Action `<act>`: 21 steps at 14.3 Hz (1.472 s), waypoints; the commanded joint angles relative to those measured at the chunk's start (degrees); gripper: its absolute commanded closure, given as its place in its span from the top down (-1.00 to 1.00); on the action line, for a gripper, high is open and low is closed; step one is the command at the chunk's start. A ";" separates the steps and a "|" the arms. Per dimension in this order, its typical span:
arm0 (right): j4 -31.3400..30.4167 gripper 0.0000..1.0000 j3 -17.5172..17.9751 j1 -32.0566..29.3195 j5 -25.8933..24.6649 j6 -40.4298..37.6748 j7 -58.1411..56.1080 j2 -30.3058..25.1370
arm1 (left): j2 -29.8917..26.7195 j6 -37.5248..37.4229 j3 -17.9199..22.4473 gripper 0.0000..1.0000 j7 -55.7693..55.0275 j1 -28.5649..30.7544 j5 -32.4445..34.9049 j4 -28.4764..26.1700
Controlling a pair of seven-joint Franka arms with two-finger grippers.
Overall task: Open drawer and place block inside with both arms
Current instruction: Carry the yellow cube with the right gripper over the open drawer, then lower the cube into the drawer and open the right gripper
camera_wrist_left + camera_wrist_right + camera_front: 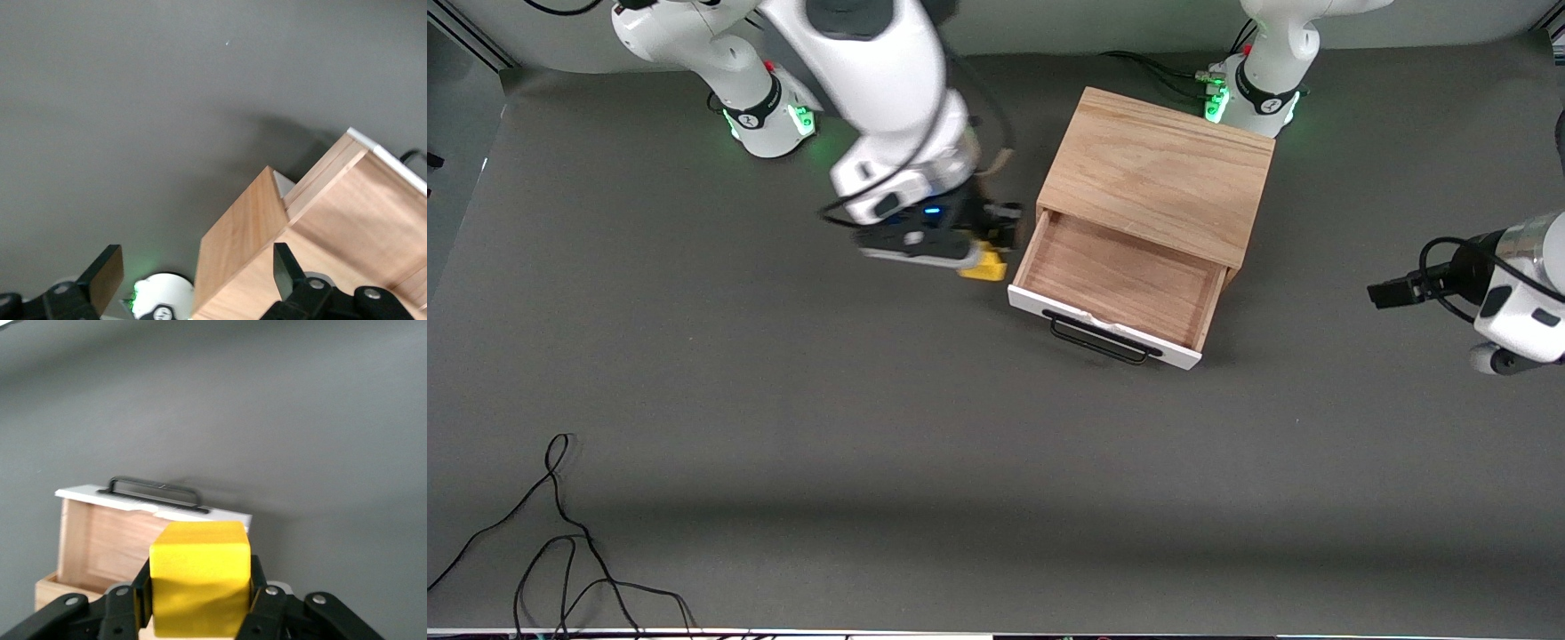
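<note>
1. The small bright yellow cube block [985,264] is up off the grey table [783,462], clamped between the two black fingers [257,597] of the right gripper [980,260]. The right wrist view shows a finger pressed flat against each side of the block [200,577], with its top face and front face clear of them.

2. The held block hangs over the bare table just beside the drawer's side wall that faces the right arm's end of the table, not over the drawer's inside.

3. The wide shallow drawer [1116,284] with a light wood interior is pulled well out of the oak-coloured wooden box [1156,173]. Its white front panel [1103,331] faces the front camera at a slant, and the black wire bar handle [1098,340] sits on that panel. Nothing lies in the drawer.

4. The right arm [871,80], white with dark joints, reaches down from its green-lit base [769,116] to that spot.

5. The left arm [1507,284] waits well apart from the box, over the left arm's end of the table. The left gripper [193,280] has its fingers [287,270] spread wide and holds nothing; its wrist view looks down past the box's corner [253,227].

6. A loose black cable [560,542] lies on the table near the front camera.
</note>
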 commanded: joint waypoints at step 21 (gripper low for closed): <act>3.02 -0.56 -0.40 11.37 0.48 18.76 20.22 22.39 | -14.38 13.42 0.42 1.00 16.85 -0.84 1.20 -15.66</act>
